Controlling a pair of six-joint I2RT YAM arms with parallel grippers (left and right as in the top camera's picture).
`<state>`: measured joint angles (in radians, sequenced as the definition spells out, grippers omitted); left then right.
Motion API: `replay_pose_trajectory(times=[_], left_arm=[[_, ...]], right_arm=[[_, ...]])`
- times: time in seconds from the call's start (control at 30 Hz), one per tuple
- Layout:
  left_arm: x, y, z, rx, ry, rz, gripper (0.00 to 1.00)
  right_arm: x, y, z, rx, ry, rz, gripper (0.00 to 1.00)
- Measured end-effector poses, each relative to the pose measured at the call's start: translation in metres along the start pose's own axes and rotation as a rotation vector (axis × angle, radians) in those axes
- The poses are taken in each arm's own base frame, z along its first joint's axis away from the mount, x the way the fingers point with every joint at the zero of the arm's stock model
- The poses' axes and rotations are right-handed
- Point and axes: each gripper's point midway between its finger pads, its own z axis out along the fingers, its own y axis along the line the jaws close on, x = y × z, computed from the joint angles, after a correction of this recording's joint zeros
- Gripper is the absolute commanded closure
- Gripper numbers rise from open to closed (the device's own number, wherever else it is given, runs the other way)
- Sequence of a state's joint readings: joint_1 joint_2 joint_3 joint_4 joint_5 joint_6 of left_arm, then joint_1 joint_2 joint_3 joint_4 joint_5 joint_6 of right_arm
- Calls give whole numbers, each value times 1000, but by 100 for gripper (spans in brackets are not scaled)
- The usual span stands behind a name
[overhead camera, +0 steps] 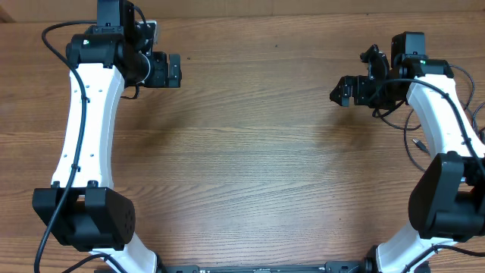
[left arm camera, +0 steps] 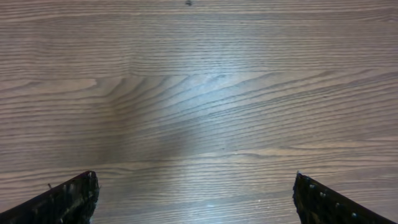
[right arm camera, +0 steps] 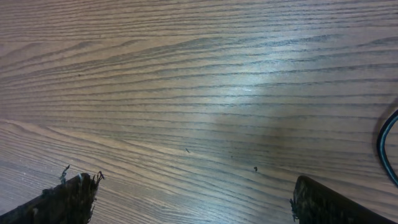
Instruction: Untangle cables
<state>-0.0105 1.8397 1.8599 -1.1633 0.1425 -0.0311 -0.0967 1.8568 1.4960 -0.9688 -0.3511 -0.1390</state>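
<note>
Jaws on both arms stand wide apart, with nothing between them. The left gripper sits at the far left of the table, pointing in toward the middle. From its own wrist camera the left gripper shows only two dark fingertips low in the corners, with bare wood grain between them. The right gripper faces it from the far right side, well apart from it. In its wrist view the right gripper is just as widely spread, over plain wood.

Moving outward, each gripper leads back along a white arm to a black base joint at the near edge.

The cables lie at the right side, just beside the right arm's white link. A thin black cord runs down there and ends in a small plug on the wood, and part of it is hidden by the arm. More dark loops show at the right edge, but I cannot tell whether they are loose cords or the arm's own wiring. A curve of dark cord also shows at the right edge of the right wrist view, clear of the fingers. Neither gripper touches any cord.
</note>
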Motion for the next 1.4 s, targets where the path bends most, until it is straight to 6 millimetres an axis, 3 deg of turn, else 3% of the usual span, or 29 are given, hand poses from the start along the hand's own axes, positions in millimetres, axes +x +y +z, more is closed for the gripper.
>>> replay_pose_trajectory(times=[0.13,0.3,0.47,0.63,0.73,0.83,1.1,1.13,1.4], left_arm=[[-2,4,0,-22,-9,1,0],[-29,2,-7,-23,-128,17,0],[-64,-8,-53,-12,-392,56,0],[-69,-18,-117,2,-688,96,0],[-62,-22,-146,6,-854,120,0],[-45,-24,-164,10,-991,139,0],[15,-26,-194,21,-1293,179,0],[30,-26,-200,21,-1348,188,0],[88,-21,-195,-4,-1509,220,1]], right_arm=[[0,0,0,0,1,0,0],[0,0,0,0,0,0,0],[0,0,0,0,0,0,0],[0,0,0,0,0,0,0],[0,0,0,0,1,0,0],[0,0,0,0,1,1,0],[0,0,0,0,0,0,0],[0,0,0,-1,1,0,0],[0,0,0,0,1,0,0]])
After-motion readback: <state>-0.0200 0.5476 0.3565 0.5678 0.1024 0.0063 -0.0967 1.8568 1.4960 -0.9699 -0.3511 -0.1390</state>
